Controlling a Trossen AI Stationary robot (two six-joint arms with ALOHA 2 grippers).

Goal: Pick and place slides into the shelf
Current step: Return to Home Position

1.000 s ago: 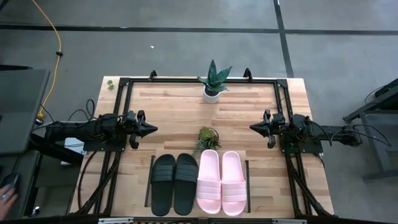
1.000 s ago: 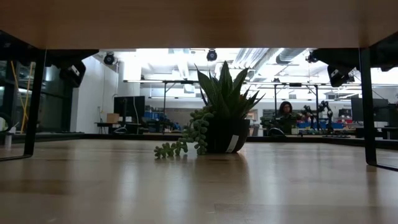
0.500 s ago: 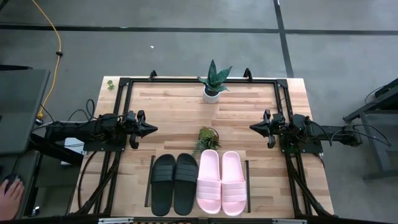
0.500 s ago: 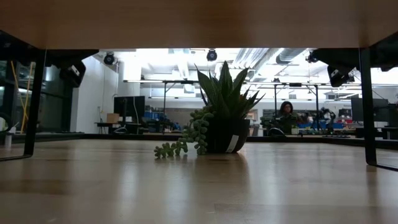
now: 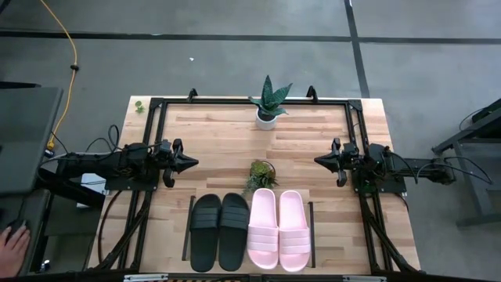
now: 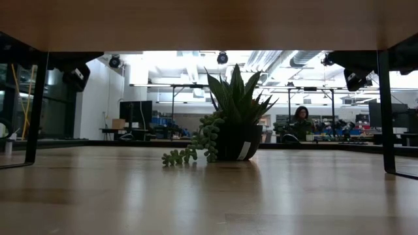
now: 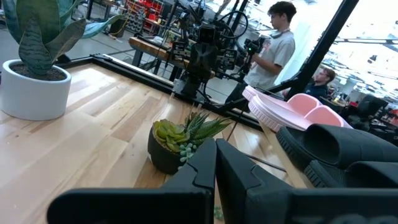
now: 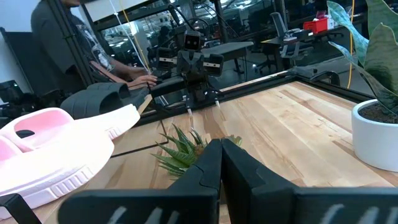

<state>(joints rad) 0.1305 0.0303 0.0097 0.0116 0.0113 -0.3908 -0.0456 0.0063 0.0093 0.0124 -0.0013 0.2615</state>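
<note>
Two black slides [image 5: 221,232] and two pink slides [image 5: 279,230] stand side by side, soles down, on the shelf [image 5: 311,225] at the table's near edge. In the left wrist view the black slides [image 7: 348,149] and pink slides [image 7: 292,112] show from the side. The low view looks out under the shelf board [image 6: 209,23]. My left gripper [image 5: 193,163] hovers shut over the table's left side, pointing right, and shows as [image 7: 215,157] in its own view. My right gripper [image 5: 318,160] is also shut, over the right side and pointing left, seen as [image 8: 221,149] from its wrist.
A small trailing plant in a dark pot [image 5: 261,172] stands just beyond the shelf, between the grippers. A spiky plant in a white pot [image 5: 268,108] stands at the far edge. A black frame [image 5: 159,103] borders the table. People [image 7: 277,37] are beyond the table, and a hand [image 5: 9,243] is at the left.
</note>
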